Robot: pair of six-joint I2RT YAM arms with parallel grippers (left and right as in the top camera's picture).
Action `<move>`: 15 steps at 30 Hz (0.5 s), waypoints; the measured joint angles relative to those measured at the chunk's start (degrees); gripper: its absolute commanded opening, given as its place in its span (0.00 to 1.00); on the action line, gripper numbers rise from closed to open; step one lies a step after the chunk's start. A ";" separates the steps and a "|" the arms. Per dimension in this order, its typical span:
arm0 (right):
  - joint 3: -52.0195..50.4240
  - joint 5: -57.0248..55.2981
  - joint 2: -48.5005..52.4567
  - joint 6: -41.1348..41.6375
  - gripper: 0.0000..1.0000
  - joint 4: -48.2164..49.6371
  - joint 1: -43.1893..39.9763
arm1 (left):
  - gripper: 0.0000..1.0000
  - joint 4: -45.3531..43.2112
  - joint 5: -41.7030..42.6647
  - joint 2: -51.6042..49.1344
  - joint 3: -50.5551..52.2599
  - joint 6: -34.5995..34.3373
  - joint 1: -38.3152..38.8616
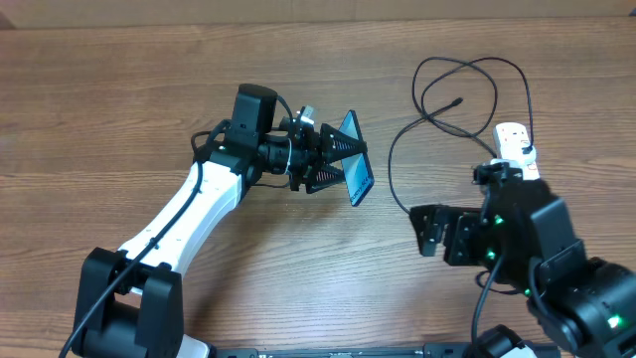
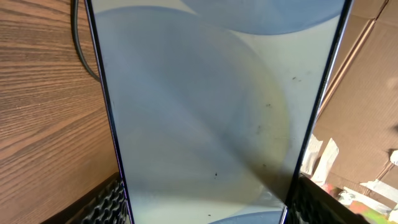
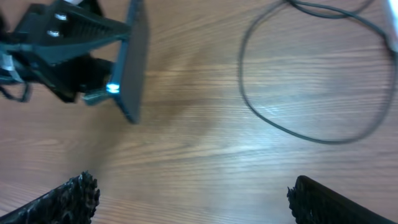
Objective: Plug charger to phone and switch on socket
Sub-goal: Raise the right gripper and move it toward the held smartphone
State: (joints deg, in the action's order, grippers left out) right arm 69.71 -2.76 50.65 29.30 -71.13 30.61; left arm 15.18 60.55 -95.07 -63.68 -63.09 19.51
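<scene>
Phone (image 1: 354,164), rigid and likely slippery, tilts mid-counter, clenched edgewise in left gripper (image 1: 333,164); right gripper (image 3: 199,202) spread empty beside limp charger (image 1: 391,164) toward far right corner, best pinched behind its tip.

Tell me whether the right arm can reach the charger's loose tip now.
Probably yes: the right gripper is open and empty, the charger tip lies on bare table, and the left gripper holds the phone off to the side.

Just right of the phone (image 1: 352,157) you have open table (image 1: 378,234). Farther right, the charger (image 1: 390,169) cable loops across your path, with the socket (image 1: 515,139) beyond it.
</scene>
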 measured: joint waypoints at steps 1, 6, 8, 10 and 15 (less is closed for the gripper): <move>-0.66 -0.44 -0.20 0.72 1.00 0.81 0.87 | 0.25 0.02 0.02 0.00 0.00 0.00 0.00; -11.04 -6.97 -0.11 8.98 1.00 10.58 9.77 | 0.25 0.00 0.00 0.00 0.00 -0.02 0.00; -14.49 -10.58 0.35 13.11 1.00 11.89 12.59 | 0.25 0.02 0.07 0.00 0.00 -0.02 0.00; -17.29 -15.28 0.52 17.75 1.00 13.03 15.69 | 0.26 0.02 0.09 0.00 0.00 -0.02 0.00; -18.51 -23.89 0.50 23.93 1.00 18.78 21.73 | 0.25 0.00 0.09 0.00 0.00 -0.02 0.00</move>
State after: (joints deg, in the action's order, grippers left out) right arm 51.20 -26.65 51.16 53.23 -52.36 52.34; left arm 15.18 60.64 -95.07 -63.68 -63.11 19.51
